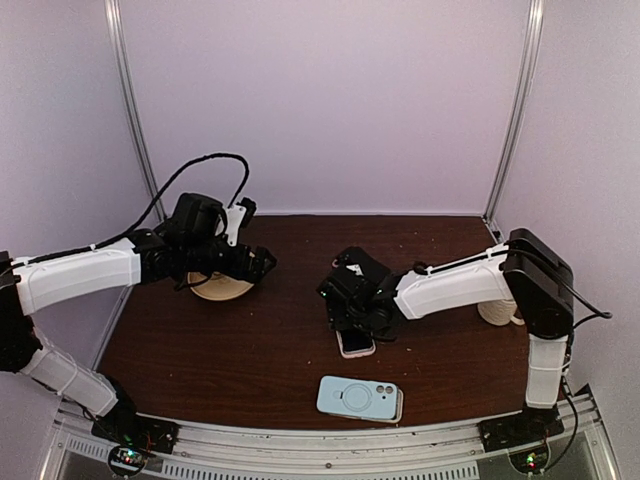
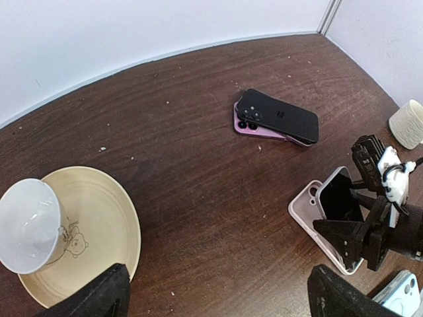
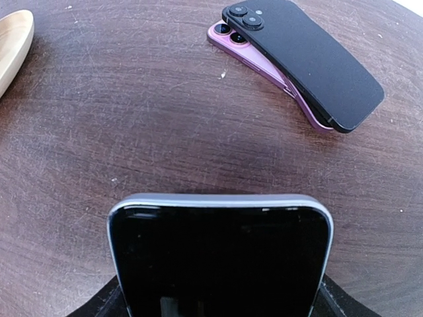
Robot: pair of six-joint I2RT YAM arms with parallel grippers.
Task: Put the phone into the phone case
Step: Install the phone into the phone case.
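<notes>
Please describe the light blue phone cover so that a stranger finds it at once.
Look at the near edge of the dark brown wooden table, between the two arm bases. There the light blue rectangular phone cover lies flat. Only it bears a pale ring; the silver-edged phone in the right claw has a black screen.

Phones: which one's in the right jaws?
The dark-screened phone, tilted into the pale pink case. The black phone lies on a purple one; the light-blue one lies on another pale one.
</notes>
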